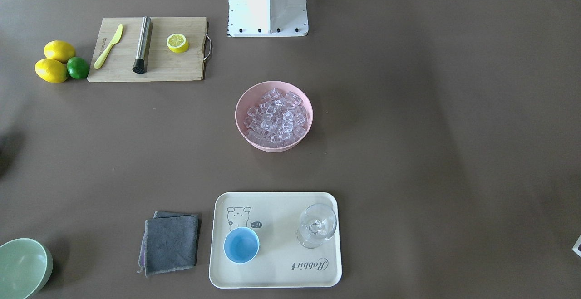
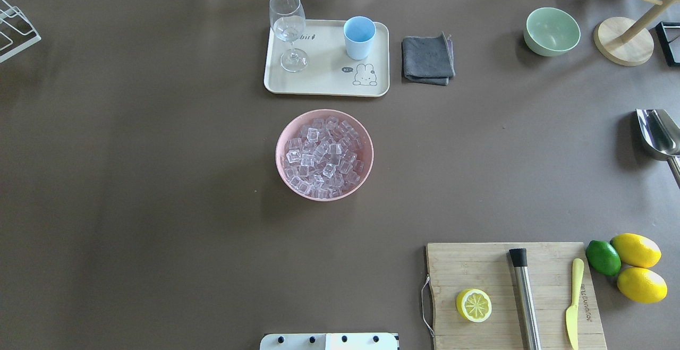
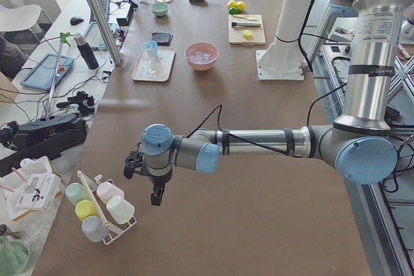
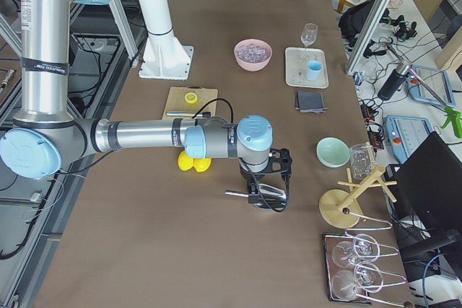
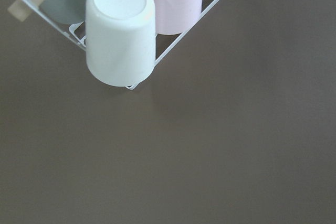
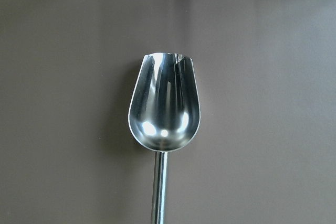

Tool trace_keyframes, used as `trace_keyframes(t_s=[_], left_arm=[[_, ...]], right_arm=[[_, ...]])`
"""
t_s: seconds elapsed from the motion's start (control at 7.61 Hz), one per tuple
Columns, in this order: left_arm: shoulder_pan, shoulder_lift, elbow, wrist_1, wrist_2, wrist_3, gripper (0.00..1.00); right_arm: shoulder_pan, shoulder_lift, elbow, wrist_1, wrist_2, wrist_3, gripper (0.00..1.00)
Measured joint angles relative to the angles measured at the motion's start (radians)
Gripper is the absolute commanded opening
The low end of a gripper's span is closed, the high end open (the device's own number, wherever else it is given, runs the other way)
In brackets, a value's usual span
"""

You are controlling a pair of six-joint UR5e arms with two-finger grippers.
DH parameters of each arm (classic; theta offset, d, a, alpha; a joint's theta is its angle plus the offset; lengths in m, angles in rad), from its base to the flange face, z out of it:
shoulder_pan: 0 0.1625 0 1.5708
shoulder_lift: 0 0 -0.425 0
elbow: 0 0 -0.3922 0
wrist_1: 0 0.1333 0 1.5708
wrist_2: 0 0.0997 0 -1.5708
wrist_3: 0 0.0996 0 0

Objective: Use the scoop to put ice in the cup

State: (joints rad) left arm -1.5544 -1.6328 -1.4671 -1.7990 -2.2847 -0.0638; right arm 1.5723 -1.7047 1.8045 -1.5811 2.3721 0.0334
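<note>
The ice (image 2: 324,156) fills a pink bowl (image 2: 281,143) at the table's middle. The light-blue cup (image 2: 359,36) stands upright and empty on a cream tray (image 2: 324,87) beyond the bowl. The silver scoop (image 2: 659,135) lies flat on the table at the right edge; in the right wrist view the scoop (image 6: 164,103) is directly below the camera, trough away, handle toward me. My right gripper (image 4: 268,198) hangs just over the scoop; I cannot tell whether it is open. My left gripper (image 3: 155,193) hovers at the table's left end, close to the cup rack; I cannot tell its state.
A wine glass (image 2: 288,28) shares the tray. A grey cloth (image 2: 426,59), pale green bowl (image 2: 551,31) and wooden stand (image 2: 624,42) sit at the back right. A cutting board (image 2: 510,294) holds a lemon half, steel cylinder and knife. A cup rack (image 5: 121,30) lies under the left wrist.
</note>
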Motion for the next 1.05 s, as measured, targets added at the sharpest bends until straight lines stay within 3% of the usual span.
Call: trace_keyframes(t_s=[0.39, 0.66, 1.05], left_arm=[[0.106, -0.01, -0.025, -0.034, 0.003, 0.001, 0.99], [0.174, -0.009, -0.007, -0.156, 0.002, 0.005, 0.99], [0.313, -0.012, -0.024, -0.276, 0.001, 0.011, 0.99]], right_arm=[[-0.053, -0.022, 0.031, 0.005, -0.007, 0.089, 1.0], [-0.11, -0.024, 0.029, 0.013, -0.06, 0.134, 1.0], [-0.238, -0.029, -0.1, 0.302, -0.147, 0.362, 1.0]])
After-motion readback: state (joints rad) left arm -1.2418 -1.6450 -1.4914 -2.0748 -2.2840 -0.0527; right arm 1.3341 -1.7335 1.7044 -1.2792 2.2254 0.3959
